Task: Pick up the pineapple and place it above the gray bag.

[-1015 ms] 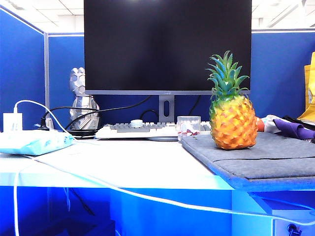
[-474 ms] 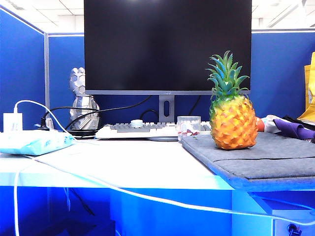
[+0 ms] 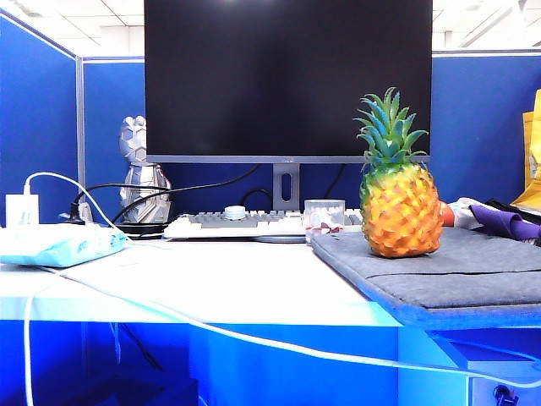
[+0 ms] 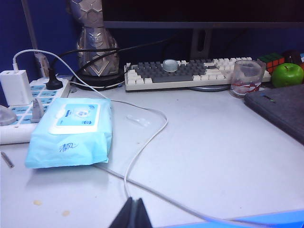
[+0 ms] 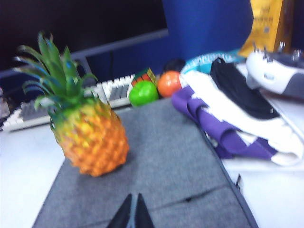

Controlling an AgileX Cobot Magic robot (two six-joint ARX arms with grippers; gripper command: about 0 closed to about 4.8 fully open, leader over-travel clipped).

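The pineapple [image 3: 398, 196], orange-yellow with a green crown, stands upright on the gray bag [image 3: 456, 275] at the desk's right side. From the right wrist camera the pineapple [image 5: 88, 130] rests on the gray bag [image 5: 161, 156], and my right gripper [image 5: 134, 198] hovers shut and empty over the bag's near part, apart from the fruit. My left gripper [image 4: 135, 202] is shut and empty above the white desk, near a white cable [image 4: 142, 147]. Only a corner of the gray bag [image 4: 280, 109] shows in the left wrist view. Neither gripper appears in the exterior view.
A light-blue wipes pack [image 4: 71, 133] and a power strip [image 4: 19, 107] lie at the left. A keyboard [image 4: 185, 76], a glass cup [image 4: 247, 78], a green fruit [image 5: 143, 92] and an orange fruit [image 5: 169, 84] sit behind. Purple and white cloth [image 5: 237, 123] lies beside the bag. A monitor [image 3: 287, 80] stands at the back.
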